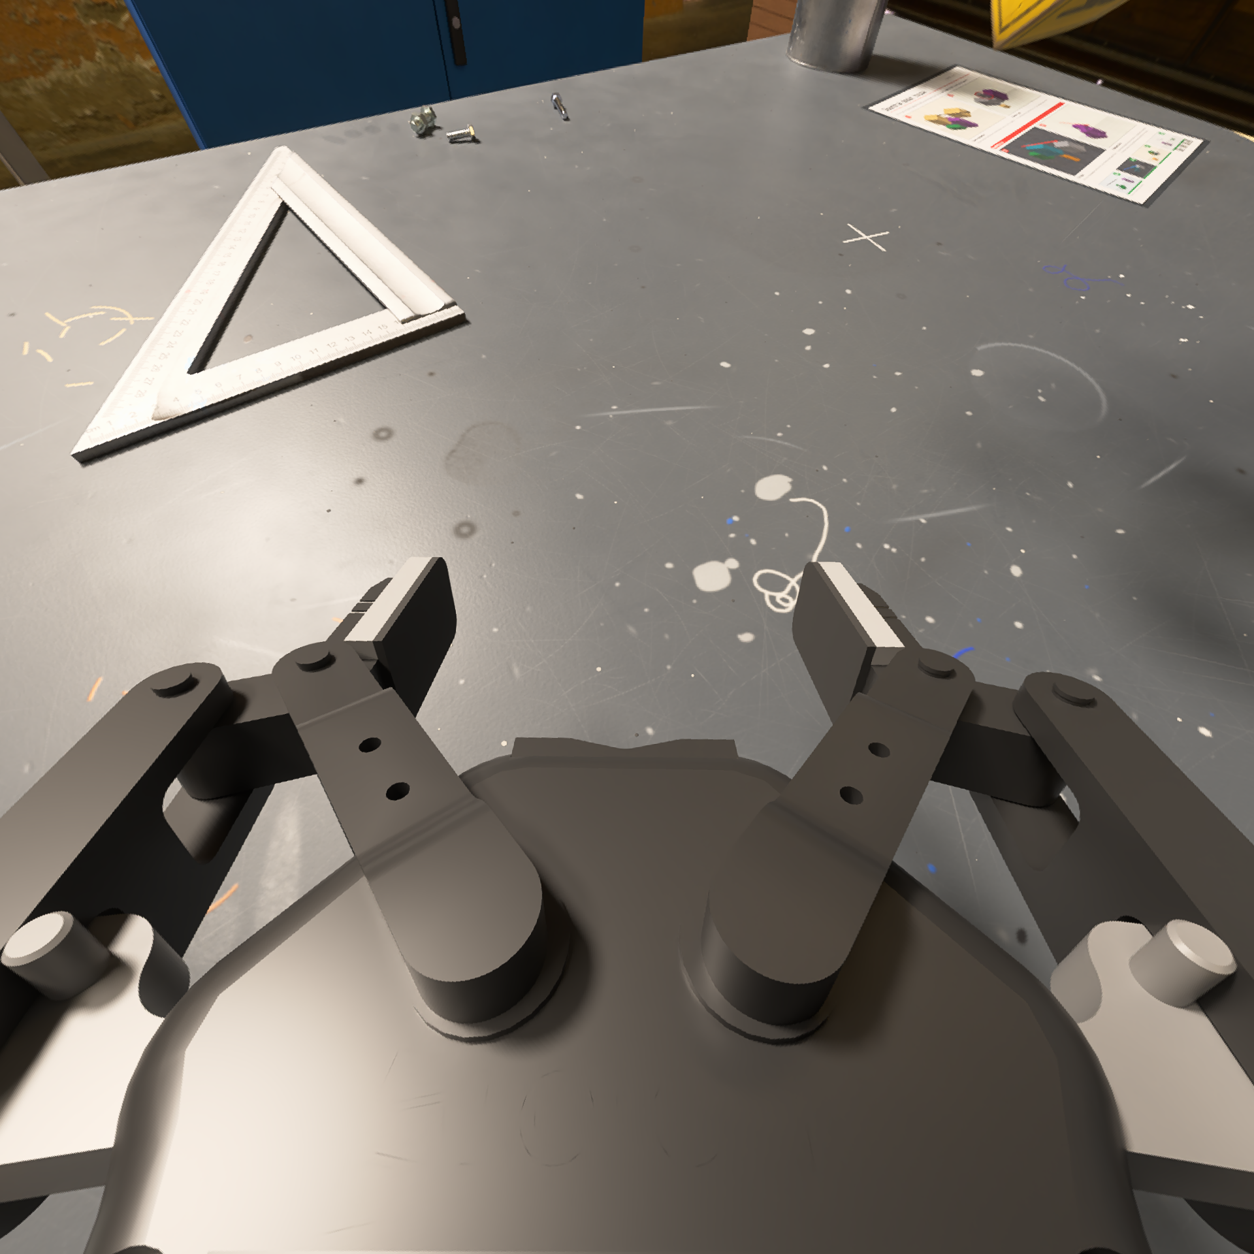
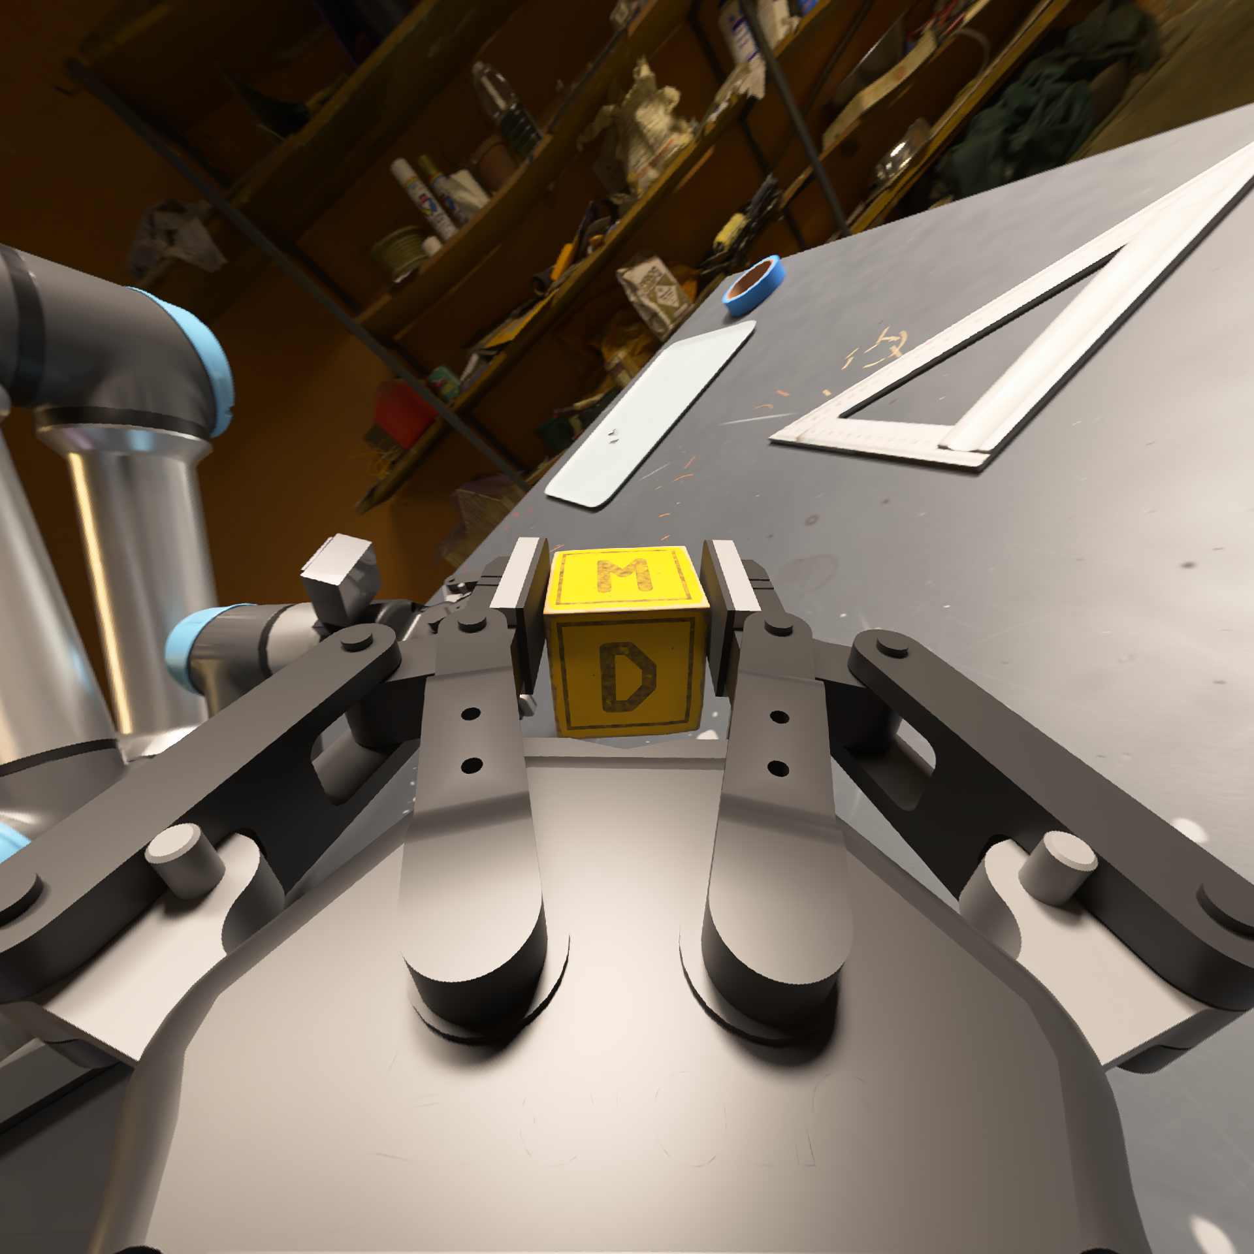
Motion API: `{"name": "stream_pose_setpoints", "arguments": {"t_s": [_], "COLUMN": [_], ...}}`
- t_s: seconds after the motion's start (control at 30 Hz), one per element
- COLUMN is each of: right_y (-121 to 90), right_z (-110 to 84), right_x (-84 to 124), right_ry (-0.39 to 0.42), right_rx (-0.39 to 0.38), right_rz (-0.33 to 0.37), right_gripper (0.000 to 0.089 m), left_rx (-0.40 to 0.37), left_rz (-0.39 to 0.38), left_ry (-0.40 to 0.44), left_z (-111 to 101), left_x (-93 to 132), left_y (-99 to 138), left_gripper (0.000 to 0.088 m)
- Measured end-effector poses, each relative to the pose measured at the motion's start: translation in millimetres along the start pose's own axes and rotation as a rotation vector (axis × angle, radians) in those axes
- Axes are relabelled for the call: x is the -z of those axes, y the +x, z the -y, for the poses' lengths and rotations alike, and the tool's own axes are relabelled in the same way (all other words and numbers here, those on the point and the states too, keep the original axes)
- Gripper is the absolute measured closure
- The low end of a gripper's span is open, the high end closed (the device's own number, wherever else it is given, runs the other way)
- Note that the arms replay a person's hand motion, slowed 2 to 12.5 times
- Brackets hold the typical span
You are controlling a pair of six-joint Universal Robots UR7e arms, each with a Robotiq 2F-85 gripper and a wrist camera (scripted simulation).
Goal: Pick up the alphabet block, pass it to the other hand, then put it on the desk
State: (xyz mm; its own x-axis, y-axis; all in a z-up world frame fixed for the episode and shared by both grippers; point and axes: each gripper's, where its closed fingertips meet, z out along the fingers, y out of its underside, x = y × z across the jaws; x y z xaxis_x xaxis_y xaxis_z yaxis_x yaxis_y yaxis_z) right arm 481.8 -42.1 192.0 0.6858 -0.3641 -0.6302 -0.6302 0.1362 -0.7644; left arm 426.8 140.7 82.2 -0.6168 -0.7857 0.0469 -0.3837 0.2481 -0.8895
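Note:
The alphabet block [image 2: 625, 644] is a yellow wooden cube with brown letters on its faces. In the right wrist view it sits between the two pads of my right gripper [image 2: 625, 577], which is shut on it and holds it above the grey desk [image 2: 1018, 678]. My left gripper [image 1: 624, 597] is open and empty, its fingers spread wide above a paint-speckled part of the desk [image 1: 611, 380]. A corner of the block shows at the top right edge of the left wrist view. The left arm [image 2: 129, 380] shows at the left of the right wrist view, behind the block.
A white triangular set square [image 1: 271, 312] [image 2: 1031, 353] lies on the desk. Small bolts [image 1: 441, 127], a printed sheet [image 1: 1038, 132] and a metal post base [image 1: 838, 34] stand at the far edge. A pale flat plate [image 2: 651, 414] and blue tape roll [image 2: 754, 277] lie near another edge.

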Motion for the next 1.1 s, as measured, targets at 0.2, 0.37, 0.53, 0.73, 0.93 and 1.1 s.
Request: {"name": "stream_pose_setpoints", "arguments": {"t_s": [0.2, 0.37, 0.53, 0.73, 0.93, 1.1], "right_y": [11.3, 24.1, 40.7, 63.2, 88.2, 109.3], "right_z": [18.5, 33.5, 44.5, 54.8, 60.1, 56.0], "right_x": [23.4, 45.8, 70.1, 101.5, 135.1, 160.5], "right_ry": [0.019, 0.027, 0.015, -0.013, -0.041, -0.089], "right_rx": [0.067, 0.115, 0.146, 0.165, 0.144, 0.098], "right_rz": [-0.132, -0.259, -0.400, -0.579, -0.768, -0.911], "right_gripper": [0.0497, 0.0497, 0.0497, 0.0497, 0.0497, 0.0497], "left_rx": [0.004, 0.017, 0.031, 0.043, 0.043, 0.035], "left_rz": [-0.005, -0.021, -0.038, -0.055, -0.063, -0.061], "left_ry": [-0.005, -0.015, -0.024, -0.032, -0.039, -0.044], "left_z": [-1.5, -3.2, -4.3, -5.1, -6.2, -7.3], "left_x": [-0.8, -2.2, -3.5, -4.9, -6.3, -7.3], "left_y": [-0.6, 0.5, 1.7, 3.2, 4.2, 4.3], "left_gripper": [0.0054, 0.0077, 0.0100, 0.0128, 0.0155, 0.0177]}}
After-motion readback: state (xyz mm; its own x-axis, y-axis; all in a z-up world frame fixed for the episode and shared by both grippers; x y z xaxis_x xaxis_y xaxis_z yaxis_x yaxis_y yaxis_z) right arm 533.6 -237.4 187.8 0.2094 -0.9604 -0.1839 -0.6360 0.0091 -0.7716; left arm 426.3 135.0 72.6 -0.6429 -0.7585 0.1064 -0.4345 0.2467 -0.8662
